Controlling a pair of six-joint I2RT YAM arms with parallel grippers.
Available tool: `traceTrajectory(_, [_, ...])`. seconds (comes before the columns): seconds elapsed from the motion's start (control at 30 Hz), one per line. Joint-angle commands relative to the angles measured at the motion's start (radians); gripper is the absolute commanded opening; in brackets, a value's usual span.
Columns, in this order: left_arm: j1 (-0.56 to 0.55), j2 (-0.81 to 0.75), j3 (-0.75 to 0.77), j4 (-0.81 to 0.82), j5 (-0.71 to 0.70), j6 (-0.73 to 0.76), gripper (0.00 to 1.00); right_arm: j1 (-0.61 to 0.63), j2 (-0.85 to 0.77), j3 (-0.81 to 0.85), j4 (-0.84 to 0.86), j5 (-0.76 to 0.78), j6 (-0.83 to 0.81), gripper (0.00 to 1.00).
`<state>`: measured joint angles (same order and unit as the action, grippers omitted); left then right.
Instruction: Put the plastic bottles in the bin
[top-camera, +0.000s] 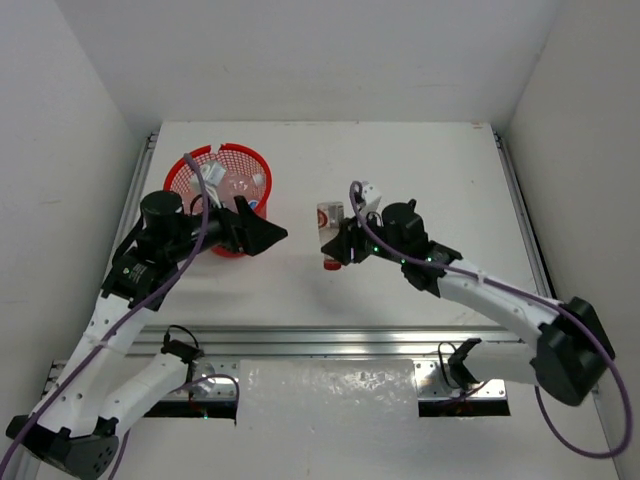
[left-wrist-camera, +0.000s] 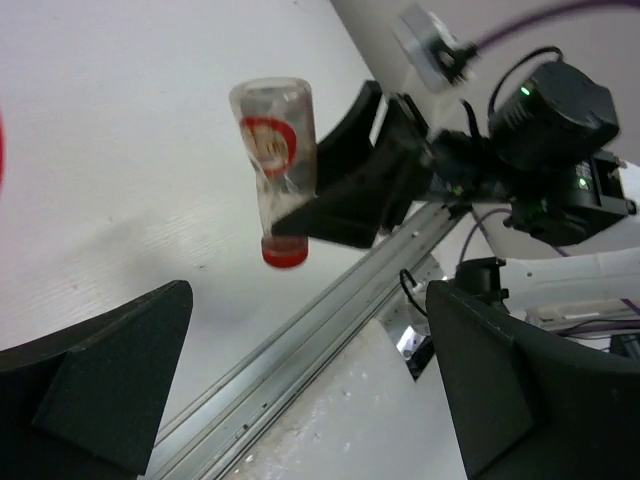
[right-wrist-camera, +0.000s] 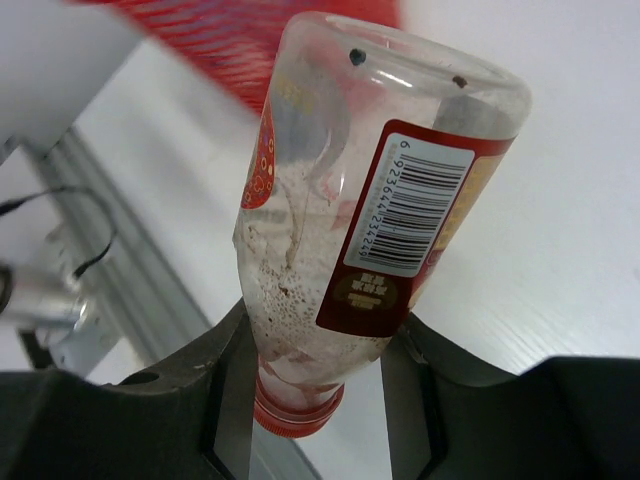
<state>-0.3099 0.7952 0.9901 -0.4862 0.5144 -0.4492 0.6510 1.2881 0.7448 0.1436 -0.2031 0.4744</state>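
The red mesh bin (top-camera: 192, 168) stands at the left back of the table and holds several clear bottles (top-camera: 238, 187), one with a blue label (top-camera: 258, 204). My right gripper (top-camera: 338, 250) is shut on the red-label bottle (top-camera: 330, 218), held cap down above the table, right of the bin. In the right wrist view my gripper (right-wrist-camera: 315, 372) clamps the bottle (right-wrist-camera: 350, 220) near its neck, above the red cap (right-wrist-camera: 297, 412). The left wrist view shows the same bottle (left-wrist-camera: 278, 165). My left gripper (top-camera: 268, 235) is open and empty beside the bin's near right side; it also shows in the left wrist view (left-wrist-camera: 310, 400).
An aluminium rail (top-camera: 340, 342) runs along the table's near edge, with the arm bases in front of it. White walls enclose the table at the left, back and right. The bin's rim shows blurred in the right wrist view (right-wrist-camera: 250, 45).
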Motion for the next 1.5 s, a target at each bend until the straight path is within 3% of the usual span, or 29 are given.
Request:
traceTrajectory(0.0, [-0.034,0.019,-0.013,0.152,0.070,-0.068,1.00,0.114,-0.107,-0.024,0.082,-0.110,-0.226,0.10])
traceTrajectory(0.2, [-0.230,0.064,-0.013,0.218,-0.091,-0.144,1.00,0.189,-0.213,-0.013,0.085,-0.105,-0.217,0.10])
traceTrajectory(0.37, [-0.267,0.087,-0.007,0.164,-0.220,-0.164,1.00,0.237,-0.227,0.010,0.091,-0.070,-0.221,0.11])
traceTrajectory(0.5, [-0.268,0.084,-0.031,0.204,-0.208,-0.190,0.99,0.265,-0.204,0.045,0.096,-0.082,-0.218,0.11])
traceTrajectory(0.6, [-0.270,0.108,-0.022,0.210,-0.220,-0.198,0.84,0.305,-0.188,0.071,0.106,-0.061,-0.226,0.11])
traceTrajectory(0.63, [-0.270,0.117,-0.009,0.207,-0.218,-0.203,0.68,0.309,-0.188,0.082,0.111,-0.059,-0.217,0.11])
traceTrajectory(0.67, [-0.268,0.131,-0.004,0.207,-0.208,-0.203,0.61,0.309,-0.185,0.088,0.114,-0.056,-0.211,0.11])
traceTrajectory(0.8, [-0.274,0.131,-0.007,0.242,-0.133,-0.213,0.49,0.311,-0.168,0.128,0.099,-0.018,-0.203,0.11])
traceTrajectory(0.83, [-0.274,0.130,-0.005,0.244,-0.120,-0.215,0.23,0.311,-0.158,0.137,0.091,-0.016,-0.206,0.11])
traceTrajectory(0.87, [-0.274,0.125,-0.004,0.247,-0.097,-0.215,0.07,0.309,-0.151,0.154,0.085,-0.012,-0.209,0.13])
traceTrajectory(0.9, [-0.274,0.124,-0.002,0.245,-0.088,-0.217,0.00,0.311,-0.147,0.160,0.077,0.004,-0.211,0.14])
traceTrajectory(0.93, [-0.276,0.122,0.005,0.245,-0.086,-0.217,0.00,0.311,-0.142,0.166,0.073,0.013,-0.212,0.17])
traceTrajectory(0.97, [-0.276,0.113,0.010,0.239,-0.096,-0.215,0.00,0.311,-0.141,0.168,0.073,0.014,-0.212,0.33])
traceTrajectory(1.0, [-0.276,0.108,0.019,0.224,-0.124,-0.212,0.00,0.311,-0.144,0.165,0.071,0.019,-0.214,0.51])
traceTrajectory(1.03, [-0.276,0.099,0.056,0.200,-0.164,-0.201,0.00,0.311,-0.154,0.148,0.070,0.018,-0.215,0.81])
traceTrajectory(1.07, [-0.276,0.101,0.085,0.129,-0.274,-0.194,0.00,0.309,-0.164,0.137,0.065,0.024,-0.217,0.99])
traceTrajectory(1.23, [-0.274,0.171,0.349,-0.099,-0.708,-0.167,0.00,0.309,-0.222,0.093,-0.059,0.211,-0.209,0.99])
traceTrajectory(1.4, [-0.242,0.295,0.595,-0.213,-0.953,-0.126,0.00,0.309,-0.334,0.041,-0.189,0.370,-0.207,0.99])
traceTrajectory(1.47, [-0.181,0.367,0.715,-0.281,-1.095,-0.102,0.00,0.308,-0.378,0.031,-0.251,0.451,-0.200,0.99])
